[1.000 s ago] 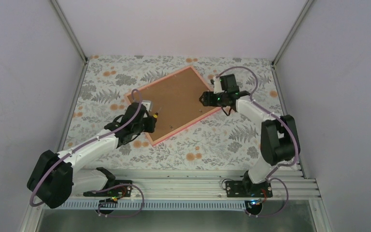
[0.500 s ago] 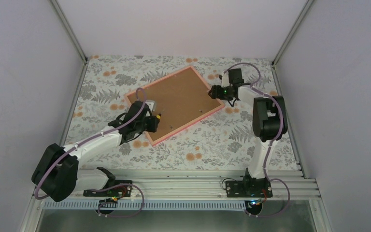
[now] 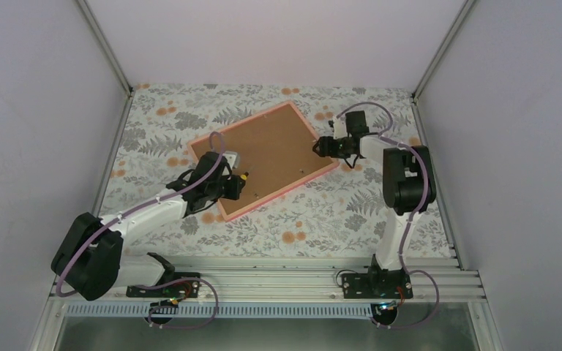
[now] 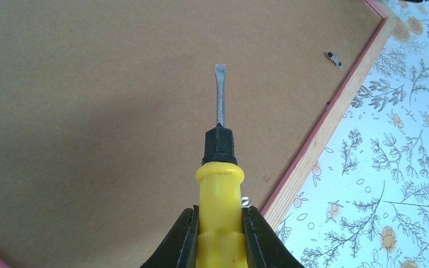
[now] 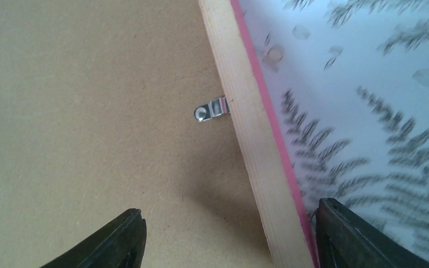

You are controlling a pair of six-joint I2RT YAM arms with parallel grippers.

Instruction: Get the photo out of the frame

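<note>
On the floral surface [image 3: 322,219] the frame [image 3: 282,190] lies face-down, photo hidden under brown backing [image 4: 89,111], so left gripper [image 4: 219,223] clamps a yellow screwdriver [image 4: 219,178] over it, likely to turn clips, while right gripper [image 5: 229,223] gapes wide astride the right edge by a clip [image 5: 211,109].

frame [image 3: 263,157] — pink rim, brown board (silver clip [image 5: 211,109] ahead of black right fingers [image 5: 114,243]); screwdriver [image 4: 218,184] yellow handle, black collar; tablecloth [image 3: 300,219] white, floral.

- Hidden under the frame [image 3: 267,153], face down: the photo.
- Cut off at the bottom edge, over the frame: handle of the screwdriver [image 4: 219,184].
- Blurred beside the frame: floral cloth [image 5: 368,111].
</note>
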